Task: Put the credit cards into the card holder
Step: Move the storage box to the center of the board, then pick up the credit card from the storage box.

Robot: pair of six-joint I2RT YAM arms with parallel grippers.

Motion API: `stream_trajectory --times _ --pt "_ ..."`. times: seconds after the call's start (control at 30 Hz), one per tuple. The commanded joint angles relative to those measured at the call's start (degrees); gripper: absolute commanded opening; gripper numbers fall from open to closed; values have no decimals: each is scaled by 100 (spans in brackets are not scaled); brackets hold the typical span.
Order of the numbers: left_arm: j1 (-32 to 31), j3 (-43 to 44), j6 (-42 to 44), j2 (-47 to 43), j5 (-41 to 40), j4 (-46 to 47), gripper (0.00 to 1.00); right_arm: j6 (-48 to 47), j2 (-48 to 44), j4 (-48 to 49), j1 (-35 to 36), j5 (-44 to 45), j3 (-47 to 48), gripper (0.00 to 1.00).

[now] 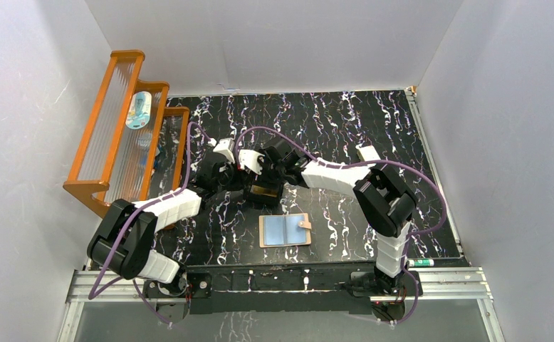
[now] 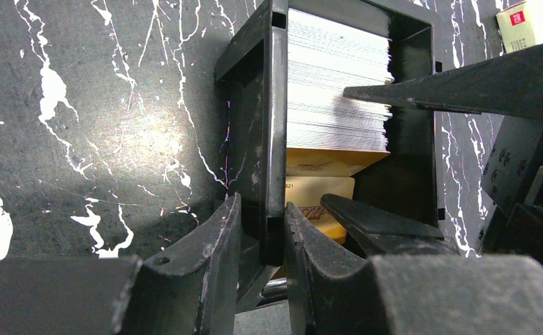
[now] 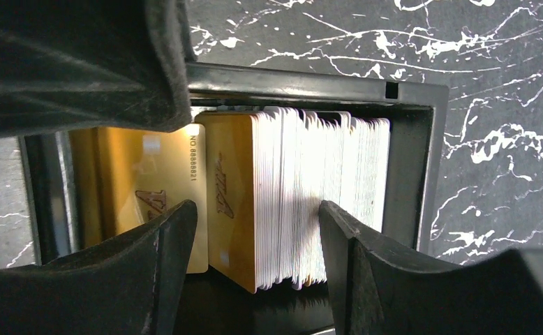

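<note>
The credit cards stand on edge as a thick whitish stack in a black tray, with gold cards leaning beside them. My right gripper is open and reaches into the tray, one finger on each side of part of the stack. My left gripper is shut on the tray's side wall. In the top view both grippers meet at the tray. The card holder lies open on the table in front of the tray, tan with bluish sleeves, and neither gripper touches it.
A white box with a red mark lies beyond the tray. An orange wooden rack stands at the left edge of the dark marbled table. A green pen lies by the right arm's base.
</note>
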Motion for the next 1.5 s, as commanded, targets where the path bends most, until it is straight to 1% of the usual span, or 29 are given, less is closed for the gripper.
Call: stream_trajectory --times 0.0,0.03,0.1,0.17,0.23,0.3,0.53,0.67,0.8,0.93,1.1,1.13,1.23,1.3,1.37,1.4,1.47 --pt "-20 -55 -162 -327 229 150 23 -134 144 353 34 544 -28 71" --pt "-20 -53 -174 -327 247 146 23 -152 170 388 36 663 -26 69" --pt "-22 -47 -194 -327 279 110 23 -149 209 440 35 758 8 62" --pt "-21 -56 -203 -327 327 109 22 -91 195 489 29 774 42 54" --pt "-22 -79 -185 -328 331 107 22 16 137 552 10 760 57 49" --pt "-20 -96 -152 -482 309 95 22 116 82 598 -26 745 65 43" --pt "-21 -99 -74 -516 262 -3 22 362 -110 536 -189 639 66 28" --pt "-22 -94 -59 -520 252 14 22 389 -230 504 -237 546 24 17" --pt "-21 -53 -30 -496 198 -60 22 409 -307 436 -271 449 22 11" --pt "-21 35 -72 -449 18 -209 22 434 -363 338 -293 273 70 2" --pt "-19 318 -122 -380 -359 -525 20 442 -439 247 -304 187 180 0" --pt "-19 370 -137 -247 -428 -582 19 447 -456 222 -305 145 204 0" --pt "-18 473 -144 -151 -499 -639 19 431 -471 113 -327 46 287 1" --pt "-22 535 -144 -107 -510 -681 19 411 -465 94 -340 55 308 5" --pt "-19 566 -140 -84 -512 -709 20 378 -436 110 -364 97 300 12" --pt "-22 571 -144 -81 -513 -710 20 348 -412 124 -377 103 281 12" --pt "-25 560 -151 -89 -504 -702 20 269 -373 92 -391 74 288 4"
